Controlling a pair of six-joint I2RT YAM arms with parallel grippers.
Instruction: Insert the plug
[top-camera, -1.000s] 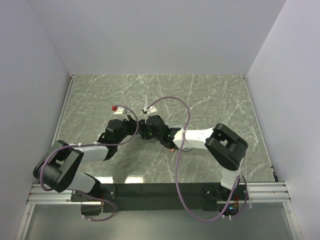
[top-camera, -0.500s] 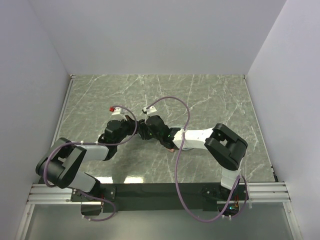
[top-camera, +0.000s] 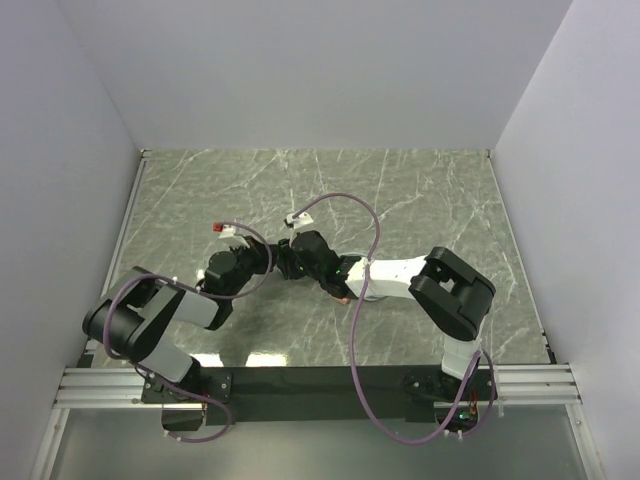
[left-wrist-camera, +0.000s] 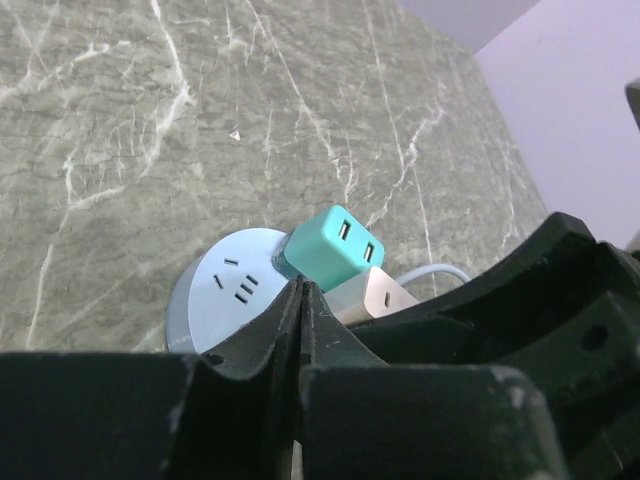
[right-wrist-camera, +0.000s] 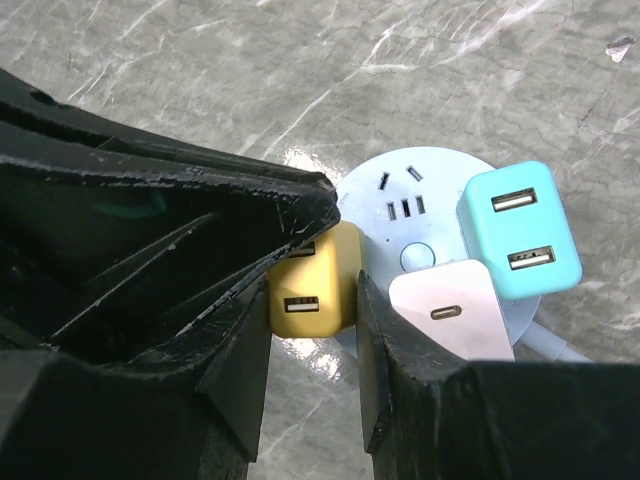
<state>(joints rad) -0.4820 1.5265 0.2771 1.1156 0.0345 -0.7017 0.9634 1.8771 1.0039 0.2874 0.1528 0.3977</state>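
right gripper (right-wrist-camera: 312, 305) was clamped on the yellow plug (right-wrist-camera: 310, 285) | plug was held against the round socket hub (right-wrist-camera: 420, 185), beside the white charger (right-wrist-camera: 450, 305) | left gripper (left-wrist-camera: 302, 300) was pressed fully together

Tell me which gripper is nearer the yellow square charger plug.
Right. The right gripper is closed around the yellow square charger plug; the left gripper, shut and empty, sits close by.

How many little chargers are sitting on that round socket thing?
3: yellow charger between the right jaws, white charger beside it, teal charger beyond that. Others may be hidden.
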